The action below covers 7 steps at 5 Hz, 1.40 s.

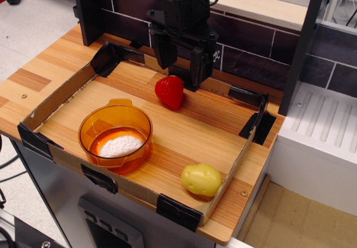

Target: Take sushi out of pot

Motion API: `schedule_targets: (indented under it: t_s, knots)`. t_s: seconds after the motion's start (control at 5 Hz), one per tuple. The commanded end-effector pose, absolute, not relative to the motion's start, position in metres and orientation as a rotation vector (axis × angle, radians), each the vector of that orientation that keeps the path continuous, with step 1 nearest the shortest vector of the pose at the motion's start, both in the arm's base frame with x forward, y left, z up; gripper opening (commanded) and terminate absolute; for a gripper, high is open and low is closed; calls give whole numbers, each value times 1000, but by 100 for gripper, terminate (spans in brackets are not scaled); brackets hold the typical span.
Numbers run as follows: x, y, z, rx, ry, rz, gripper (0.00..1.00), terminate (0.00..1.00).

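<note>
The translucent orange pot (115, 136) stands at the front left of the wooden tray, its tab handle pointing to the back. The sushi (120, 146) lies inside it on the bottom, its white bumpy rice side showing. My black gripper (182, 72) hangs at the back of the tray, above and behind the red strawberry (170, 91), well away from the pot. Its two fingers are spread apart with nothing between them.
A yellow potato (201, 179) lies at the front right corner. A low cardboard wall (61, 94) with black tape corners rings the wooden board. A dark brick wall (245, 41) stands behind; a white appliance (318, 142) is to the right.
</note>
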<state>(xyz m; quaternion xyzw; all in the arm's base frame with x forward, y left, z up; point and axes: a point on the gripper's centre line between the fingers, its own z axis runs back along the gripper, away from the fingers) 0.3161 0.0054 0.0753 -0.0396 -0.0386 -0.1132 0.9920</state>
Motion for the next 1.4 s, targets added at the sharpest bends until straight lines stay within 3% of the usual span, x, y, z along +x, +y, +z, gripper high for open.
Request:
schedule_targets:
  t_s: [0.0, 0.4, 1.0, 1.2]
  knots:
    - [316, 5, 75, -79, -77, -227, 100, 0]
    - [295, 24, 103, -217, -9, -411, 100, 0]
    - [240, 48, 98, -73, -117, -552, 100, 0]
    - [236, 49, 86, -67, -82, -552, 100, 0]
